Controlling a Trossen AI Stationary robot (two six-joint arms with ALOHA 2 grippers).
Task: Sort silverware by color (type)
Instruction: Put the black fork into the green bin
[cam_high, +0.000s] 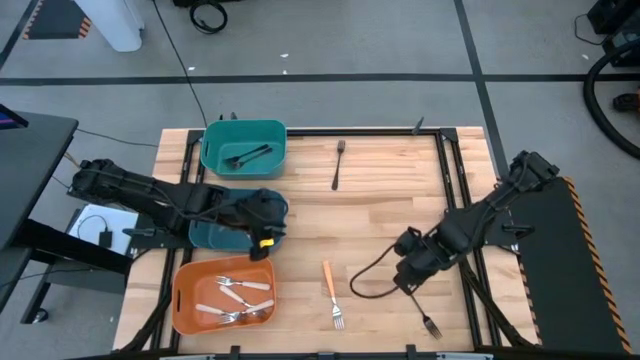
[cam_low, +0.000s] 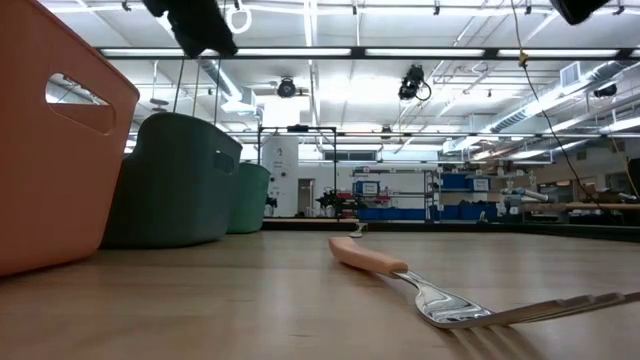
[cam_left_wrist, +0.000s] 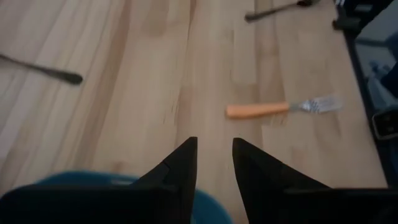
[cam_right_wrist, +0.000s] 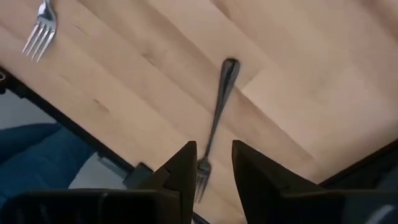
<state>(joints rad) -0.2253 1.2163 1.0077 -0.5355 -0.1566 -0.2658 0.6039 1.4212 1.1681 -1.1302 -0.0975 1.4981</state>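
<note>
Big butcher-block table (cam_high: 390, 215) fills the high view, both dark arms reaching in from the sides. Along its left side sit three bins: a teal bin (cam_high: 243, 135) at the far edge holding a pair of black utensils (cam_high: 247, 156), a darker teal bin (cam_high: 210, 235) in the middle mostly hidden under the left arm, and an orange bin (cam_high: 185, 300) nearest, with several cream-handled silver pieces (cam_high: 236, 300) lying in it. So two colour groups look well under way.

Left gripper (cam_high: 262, 243) hangs over the near rim of the middle bin, its two fingers parted with a narrow gap and nothing between them in the wrist view. What that bin holds, I can't tell.

Right gripper (cam_high: 408, 278) hovers over the table's near right part, fingers apart and empty, lined up above the dark fork (cam_right_wrist: 214, 121) lying flat by the near right edge.

Three pieces remain loose: that dark fork, an orange-handled fork (cam_high: 332, 291) near the front centre just right of the orange bin, and a black fork (cam_high: 338, 164) far up the table, right of the teal bin.

My read: most of the sorting is done, three forks left, and the right arm looks set to take the nearest one
</note>
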